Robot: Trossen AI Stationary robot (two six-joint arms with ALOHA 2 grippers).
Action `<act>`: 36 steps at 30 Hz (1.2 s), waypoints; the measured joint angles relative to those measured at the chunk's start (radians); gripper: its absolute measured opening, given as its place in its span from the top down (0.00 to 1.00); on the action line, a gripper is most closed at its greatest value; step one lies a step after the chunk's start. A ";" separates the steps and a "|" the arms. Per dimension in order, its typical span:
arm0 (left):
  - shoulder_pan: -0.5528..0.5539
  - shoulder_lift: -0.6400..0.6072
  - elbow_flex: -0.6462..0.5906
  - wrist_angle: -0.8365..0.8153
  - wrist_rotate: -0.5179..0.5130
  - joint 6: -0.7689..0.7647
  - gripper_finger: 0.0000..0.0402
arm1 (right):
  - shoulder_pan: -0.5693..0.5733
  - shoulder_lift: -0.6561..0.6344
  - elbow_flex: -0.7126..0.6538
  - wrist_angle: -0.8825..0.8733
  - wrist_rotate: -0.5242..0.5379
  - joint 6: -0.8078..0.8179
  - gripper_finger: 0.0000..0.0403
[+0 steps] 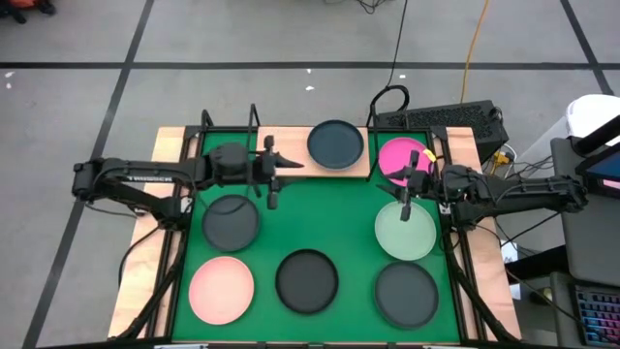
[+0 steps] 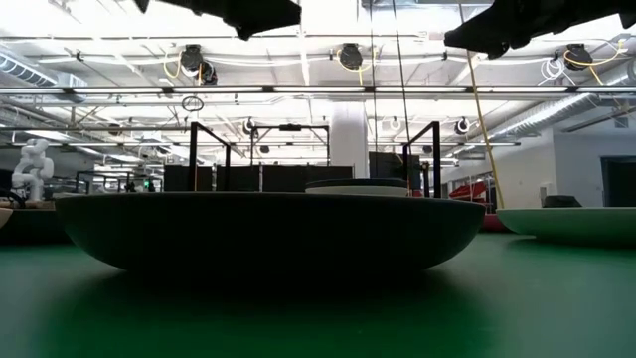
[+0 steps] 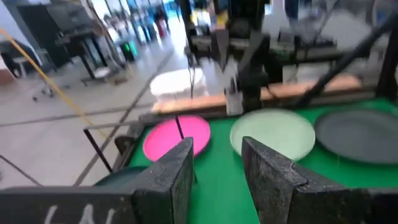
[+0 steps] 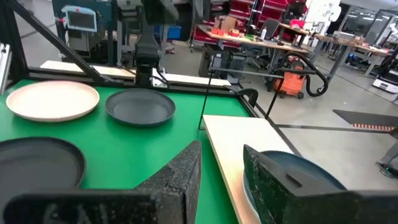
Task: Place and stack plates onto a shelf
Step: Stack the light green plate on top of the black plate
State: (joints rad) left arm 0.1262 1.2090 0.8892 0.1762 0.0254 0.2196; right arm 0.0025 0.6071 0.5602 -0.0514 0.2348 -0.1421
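Hovering open, empty, left gripper (image 1: 274,172) sits just beside dark plate (image 1: 335,143) on shelf (image 1: 291,145).

Left arm reaching in from table's left edge, stretched level toward table's middle, wrist near far edge. Left gripper (image 1: 276,167) pointing toward right side, fingers (image 3: 177,171) parted with clear gap between, nothing held. Right arm coming in from table's right edge, mirrored, forearm level, wrist near far right corner. Right gripper (image 1: 410,184) pointing toward left side, fingers (image 4: 180,171) spread apart, nothing between them. Both grippers hanging above table, well apart, facing each other across far half.
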 joint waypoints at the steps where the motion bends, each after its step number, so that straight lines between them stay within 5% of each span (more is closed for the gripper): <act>1: -0.003 -0.021 -0.044 0.047 0.000 -0.015 0.65 | 0.000 0.000 0.000 -0.008 0.000 -0.001 0.75; 11: -0.017 -0.113 -0.425 0.683 -0.037 -0.058 0.65 | -0.010 0.054 0.085 -0.125 0.104 0.037 0.75; 21: -0.017 -0.114 -0.491 0.767 -0.036 -0.076 0.64 | -0.010 0.241 0.287 -0.517 0.100 0.181 0.75; 30: -0.017 -0.113 -0.491 0.768 -0.035 -0.068 0.64 | -0.029 0.390 0.295 -0.747 -0.247 0.392 0.75; 36: -0.013 -0.113 -0.491 0.782 -0.034 -0.020 0.64 | -0.023 0.504 0.291 -0.803 -0.337 0.454 0.75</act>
State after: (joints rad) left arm 0.1134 1.0958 0.3981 0.9587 -0.0090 0.1998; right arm -0.0200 1.1113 0.8510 -0.8545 -0.1023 0.3118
